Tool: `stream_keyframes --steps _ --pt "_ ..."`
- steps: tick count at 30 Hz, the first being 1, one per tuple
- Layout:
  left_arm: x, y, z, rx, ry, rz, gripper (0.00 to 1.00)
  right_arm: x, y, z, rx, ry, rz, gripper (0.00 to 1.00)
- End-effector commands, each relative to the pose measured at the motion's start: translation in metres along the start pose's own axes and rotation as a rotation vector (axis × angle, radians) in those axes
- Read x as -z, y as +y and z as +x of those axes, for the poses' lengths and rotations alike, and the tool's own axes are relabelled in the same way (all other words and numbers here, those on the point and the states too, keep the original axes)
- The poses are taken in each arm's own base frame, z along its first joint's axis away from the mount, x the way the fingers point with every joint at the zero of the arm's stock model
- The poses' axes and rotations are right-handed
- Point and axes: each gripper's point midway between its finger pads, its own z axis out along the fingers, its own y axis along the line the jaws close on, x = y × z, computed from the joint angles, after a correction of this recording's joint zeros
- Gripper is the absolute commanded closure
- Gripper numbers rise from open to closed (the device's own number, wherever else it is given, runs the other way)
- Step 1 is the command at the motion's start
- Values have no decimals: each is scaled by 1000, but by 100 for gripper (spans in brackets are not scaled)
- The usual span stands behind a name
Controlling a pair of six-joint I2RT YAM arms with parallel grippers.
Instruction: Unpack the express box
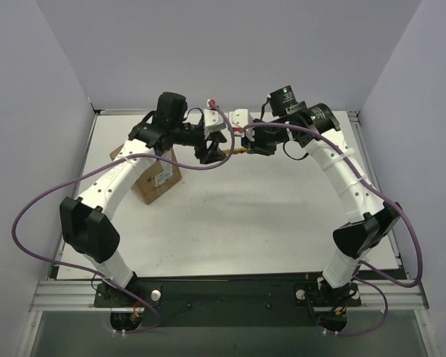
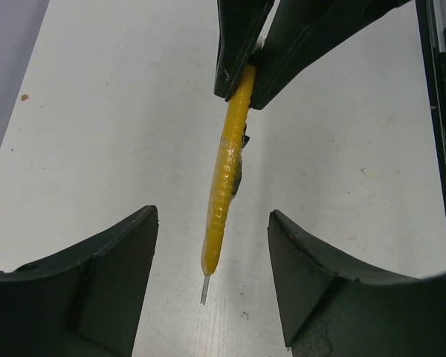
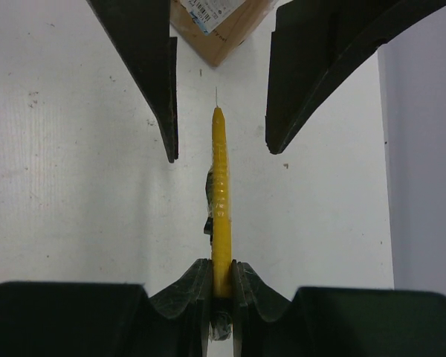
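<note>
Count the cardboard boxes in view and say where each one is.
1. The express box sits at the left of the table, partly under the left arm; its corner also shows in the right wrist view. Others could be hidden behind the arms.

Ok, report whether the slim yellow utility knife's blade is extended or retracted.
Extended: a thin grey metal blade sticks out past the free end of the slim yellow utility knife, whose other end the right end effector grips.
</note>
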Motion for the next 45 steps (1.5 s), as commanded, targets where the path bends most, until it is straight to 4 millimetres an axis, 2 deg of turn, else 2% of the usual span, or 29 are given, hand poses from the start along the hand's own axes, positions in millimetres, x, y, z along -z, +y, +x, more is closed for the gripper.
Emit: stream_keyframes --steps 1,8,11,13,15,16,17,18,19,20,21,22,23,24,25,26,28,29,32,38,45 --pt "-1 4 -9 -27 -32 1 33 26 0 -32 34 -94 48 100" --pt "-3 5 -6 -3 -23 18 48 25 2 -36 19 -112 42 100" --pt "-4 4 -5 3 -22 26 59 24 3 -39 19 -117 39 100" --pt "-4 4 -5 9 -23 28 74 23 2 -39 4 -123 40 100" --pt "-4 6 -4 24 -24 28 100 20 0 -39 -18 -130 43 100" --pt "-4 8 -5 27 -29 20 100 19 -1 -40 -71 -137 51 99" --pt "-1 8 -4 62 -40 17 100 21 -5 -42 -118 -152 69 93" --pt "1 15 -13 54 -79 3 100 30 -22 -46 -170 -216 113 87" --pt "3 18 -15 82 -107 4 100 37 -26 -52 -333 -279 111 72" --pt "8 22 -15 202 -133 -2 100 47 -38 -53 -429 -332 134 59" --pt "11 28 -30 191 -205 15 100 65 -74 -50 -534 -425 231 47" --pt "14 30 -35 228 -238 23 100 68 -82 -45 -643 -475 231 35" --pt "15 31 -34 365 -261 42 100 75 -88 -47 -789 -534 202 35" --pt "19 34 -54 308 -335 69 100 86 -101 -44 -810 -598 200 36" --pt "20 31 -59 413 -357 102 100 84 -93 -50 -813 -640 96 40" --pt "19 35 -66 384 -404 120 100 86 -90 -55 -809 -666 54 41" --pt "17 29 -69 472 -421 195 100 85 -76 -60 -776 -682 -19 43" --pt "15 25 -74 448 -434 211 100 83 -73 -62 -762 -686 -33 43" --pt "10 18 -72 446 -416 248 100 79 -65 -65 -746 -686 -65 43" --pt "8 13 -73 455 -417 281 100 65 -66 -72 -729 -675 -79 43" --pt "8 12 -75 440 -423 303 100 46 -62 -76 -715 -637 -118 50"
